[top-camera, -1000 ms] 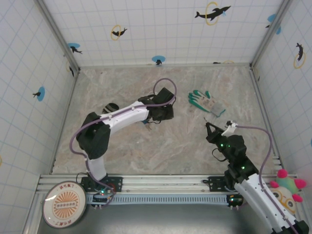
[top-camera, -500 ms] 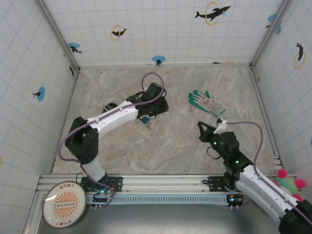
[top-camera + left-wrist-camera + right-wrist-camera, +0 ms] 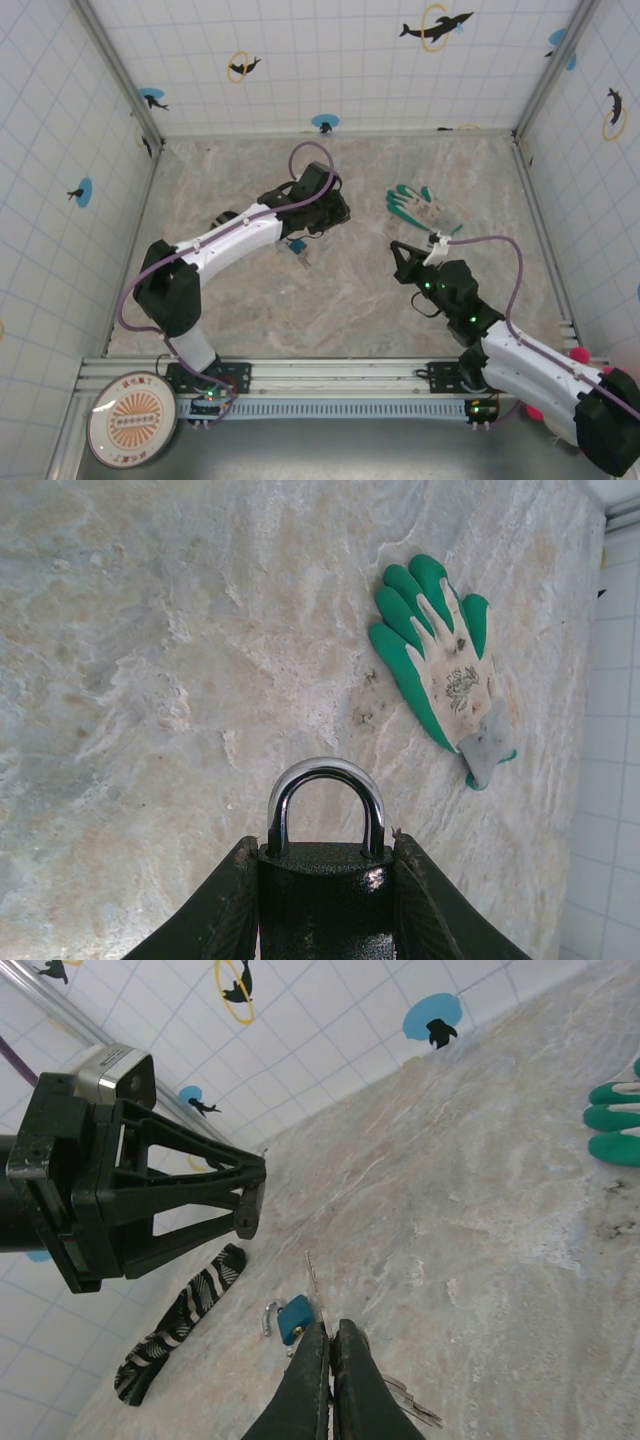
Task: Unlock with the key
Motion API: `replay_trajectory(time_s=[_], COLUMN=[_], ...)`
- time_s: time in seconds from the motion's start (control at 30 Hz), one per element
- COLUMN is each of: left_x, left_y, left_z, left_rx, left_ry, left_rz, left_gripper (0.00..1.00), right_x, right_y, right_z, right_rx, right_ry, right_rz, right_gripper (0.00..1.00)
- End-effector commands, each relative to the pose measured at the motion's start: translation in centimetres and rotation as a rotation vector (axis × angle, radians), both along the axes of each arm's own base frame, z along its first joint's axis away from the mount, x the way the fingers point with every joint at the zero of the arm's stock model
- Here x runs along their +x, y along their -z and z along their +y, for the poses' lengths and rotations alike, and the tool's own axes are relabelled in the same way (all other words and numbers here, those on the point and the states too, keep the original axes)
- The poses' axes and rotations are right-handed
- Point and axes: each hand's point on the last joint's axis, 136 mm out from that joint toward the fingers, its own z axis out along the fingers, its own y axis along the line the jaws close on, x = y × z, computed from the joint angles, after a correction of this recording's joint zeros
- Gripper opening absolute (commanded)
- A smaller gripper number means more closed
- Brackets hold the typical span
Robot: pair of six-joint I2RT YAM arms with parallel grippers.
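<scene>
My left gripper [image 3: 325, 848] is shut on a black padlock [image 3: 325, 900], whose silver shackle [image 3: 325, 780] sticks out past the fingertips. In the top view the left gripper [image 3: 335, 212] hovers mid-table. My right gripper [image 3: 330, 1332] is shut on the key [image 3: 313, 1278], a thin silver blade pointing out from between the fingers toward the left gripper [image 3: 248, 1200] and the black padlock's end [image 3: 246, 1215]. The right gripper [image 3: 400, 256] sits to the right of the left one, a gap between them. A small blue padlock [image 3: 297, 1318] lies on the table below.
A green and white glove [image 3: 425, 210] lies at the right rear of the table. A black and white striped sock [image 3: 180, 1325] lies left of the blue padlock [image 3: 297, 247]. More keys [image 3: 408, 1400] hang under my right fingers. Tiled walls enclose the marble surface.
My right arm has reached forward and left, toward the left gripper. The left gripper, still holding the black padlock, has shifted slightly back and up.
</scene>
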Motion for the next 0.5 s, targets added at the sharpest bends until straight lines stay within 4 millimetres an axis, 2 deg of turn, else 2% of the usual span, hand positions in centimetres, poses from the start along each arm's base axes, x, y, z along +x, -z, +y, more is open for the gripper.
replay_trajectory(time_s=[0.0, 0.33, 0.47], left_x=[0.6, 0.2, 0.0], left_y=[-1.8, -1.5, -1.7], left_z=[-1.0, -0.9, -1.0], left_rx=[-0.08, -0.134, -0.154], left_ry=[-0.014, -0.058, -0.065], left_rz=[-0.009, 0.022, 0.028], left_gripper=[0.13, 0.12, 0.12], right_x=[0.8, 1.2, 1.7], right_y=[-4.3, -3.8, -3.6], right_z=[0.7, 3.9, 4.5], right_rx=[0.076, 0.097, 0.114], right_ry=[0.022, 0.003, 0.017], right_rz=[-0.119, -0.128, -0.125], right_gripper=[0.0, 0.0, 0.0])
